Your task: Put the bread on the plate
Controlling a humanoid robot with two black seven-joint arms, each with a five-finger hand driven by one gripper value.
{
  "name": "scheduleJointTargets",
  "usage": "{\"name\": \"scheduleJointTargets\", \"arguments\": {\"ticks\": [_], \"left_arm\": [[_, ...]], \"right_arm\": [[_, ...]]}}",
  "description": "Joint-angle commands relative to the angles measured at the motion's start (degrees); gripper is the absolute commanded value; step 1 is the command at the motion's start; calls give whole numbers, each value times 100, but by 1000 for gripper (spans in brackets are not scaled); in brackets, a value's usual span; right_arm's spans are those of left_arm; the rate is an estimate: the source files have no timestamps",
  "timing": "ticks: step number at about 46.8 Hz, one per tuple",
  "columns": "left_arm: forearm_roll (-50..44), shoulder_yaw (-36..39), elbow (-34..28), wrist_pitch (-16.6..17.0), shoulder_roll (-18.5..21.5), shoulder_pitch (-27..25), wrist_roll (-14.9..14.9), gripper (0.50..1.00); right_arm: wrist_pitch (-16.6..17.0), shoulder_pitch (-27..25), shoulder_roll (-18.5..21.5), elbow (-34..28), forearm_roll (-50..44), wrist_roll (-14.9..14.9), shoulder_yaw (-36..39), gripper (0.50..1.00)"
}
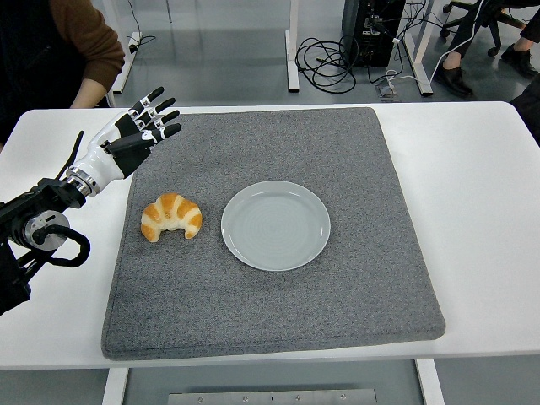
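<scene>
A golden croissant [171, 217] lies on the left part of the grey mat [278, 312]. Just to its right sits an empty pale grey plate [275, 225], apart from the bread. My left hand [143, 125] hovers over the mat's far left corner, up and left of the croissant, with its fingers spread and nothing in them. The right arm does not show.
A person in a brown sleeve [84, 38] stands behind the table's far left corner, hand [87, 95] drawn back near the table edge. Cables and table legs lie on the floor beyond. White table [481, 211] surrounds the mat.
</scene>
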Motion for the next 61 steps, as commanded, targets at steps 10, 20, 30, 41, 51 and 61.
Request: {"name": "scheduleJointTargets", "arguments": {"ticks": [10,20,30,41,51,61], "left_arm": [[288,64,-17,9,107,-114,1,981],[1018,451,-61,17,379,-412,1,978],[1203,1039,-87,17,687,-948,10,978],[1211,1812,-122,132,828,-1651,10,978],[1334,2788,-824,334,1153,-2302,45,977],[2116,3492,-1967,527,1741,-2952,63,978]], "right_arm": [[7,3,0,0,0,0,0,1000],[16,3,0,9,0,0,0,1000],[16,3,0,9,0,0,0,1000],[16,3,0,9,0,0,0,1000],[16,3,0,9,0,0,0,1000],[16,3,0,9,0,0,0,1000]]}}
